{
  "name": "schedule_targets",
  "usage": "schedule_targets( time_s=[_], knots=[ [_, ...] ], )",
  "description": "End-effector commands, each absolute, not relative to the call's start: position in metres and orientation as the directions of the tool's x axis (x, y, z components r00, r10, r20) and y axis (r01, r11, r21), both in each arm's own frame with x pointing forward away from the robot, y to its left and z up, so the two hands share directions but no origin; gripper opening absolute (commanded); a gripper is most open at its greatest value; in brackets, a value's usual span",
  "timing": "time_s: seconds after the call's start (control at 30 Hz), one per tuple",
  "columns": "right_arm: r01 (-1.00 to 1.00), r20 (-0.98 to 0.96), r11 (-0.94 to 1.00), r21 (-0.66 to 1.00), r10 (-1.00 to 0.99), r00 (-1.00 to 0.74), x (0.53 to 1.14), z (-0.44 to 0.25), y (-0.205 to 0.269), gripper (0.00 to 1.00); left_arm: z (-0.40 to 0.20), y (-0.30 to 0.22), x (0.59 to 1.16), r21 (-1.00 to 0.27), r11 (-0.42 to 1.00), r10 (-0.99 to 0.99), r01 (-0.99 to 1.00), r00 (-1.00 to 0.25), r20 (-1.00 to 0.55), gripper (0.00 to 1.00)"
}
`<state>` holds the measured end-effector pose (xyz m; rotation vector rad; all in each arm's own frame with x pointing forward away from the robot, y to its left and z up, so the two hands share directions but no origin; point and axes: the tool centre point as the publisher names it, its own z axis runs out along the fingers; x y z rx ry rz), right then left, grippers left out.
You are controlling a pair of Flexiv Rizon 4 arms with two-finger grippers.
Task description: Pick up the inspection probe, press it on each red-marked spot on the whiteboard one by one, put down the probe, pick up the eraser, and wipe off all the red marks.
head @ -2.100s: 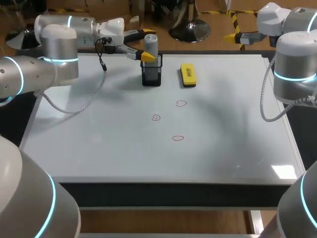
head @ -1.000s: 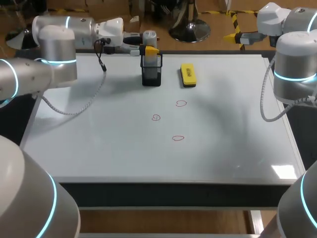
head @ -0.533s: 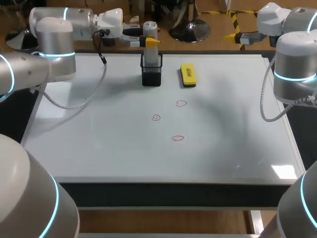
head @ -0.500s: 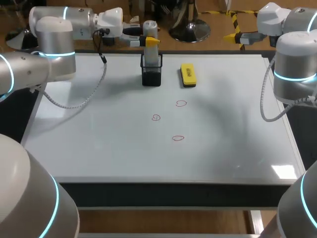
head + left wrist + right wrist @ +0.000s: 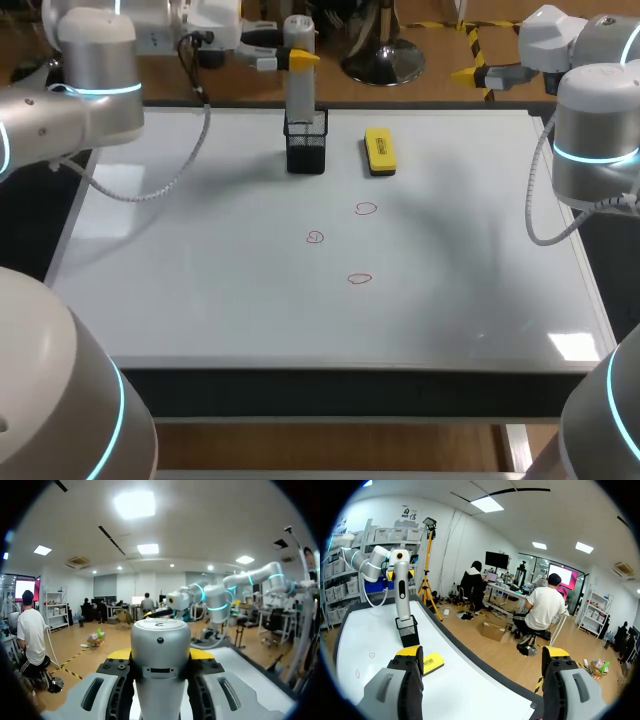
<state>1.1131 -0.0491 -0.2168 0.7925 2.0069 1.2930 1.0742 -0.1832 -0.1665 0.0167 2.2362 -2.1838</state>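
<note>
1. Head view: the left gripper (image 5: pixel 293 58) is above the far edge of the whiteboard (image 5: pixel 200 280). Its yellow-tipped fingers are clamped on the upper part of the inspection probe (image 5: pixel 299 95). The probe stands upright, with its lower end at the mouth of the black mesh holder (image 5: pixel 306 152). The yellow eraser (image 5: pixel 380 150) lies flat just beside the holder. Three red marks (image 5: pixel 360 279) sit nearer the middle of the board, well apart from the probe. The right gripper (image 5: pixel 478 73) hangs beyond the board's far right corner.

2. Left wrist view: the left gripper (image 5: pixel 160 656) has the probe's silver barrel (image 5: pixel 160 645) pressed between its fingers, with a yellow tip showing on each side.

3. Right wrist view: the right gripper (image 5: pixel 482 655) has its fingers wide apart with nothing between them. Ahead of it are the eraser (image 5: pixel 433 662), the holder (image 5: pixel 408 631) and the upright probe (image 5: pixel 402 597), which is held by the left arm (image 5: pixel 365 565). Two red marks (image 5: pixel 371 655) show on the whiteboard (image 5: pixel 375 630).
</note>
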Motion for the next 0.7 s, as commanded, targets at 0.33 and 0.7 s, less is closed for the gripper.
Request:
schedule_targets(
  time_s=[0.33, 0.7],
  knots=[
    [0.154, -0.174, 0.342, 0.927, 0.756, -0.631, 1.114, -0.217, -0.049, 1.0, -0.139, -0.15, 1.061, -0.999, -0.014, -0.029, 0.039, -0.999, -0.038, 0.0],
    [0.154, -0.174, 0.342, 0.927, 0.756, -0.631, 1.114, -0.217, -0.049, 1.0, -0.147, -0.103, 1.047, -0.998, 0.012, -0.083, 0.068, -0.994, -0.069, 0.0]
  ],
)
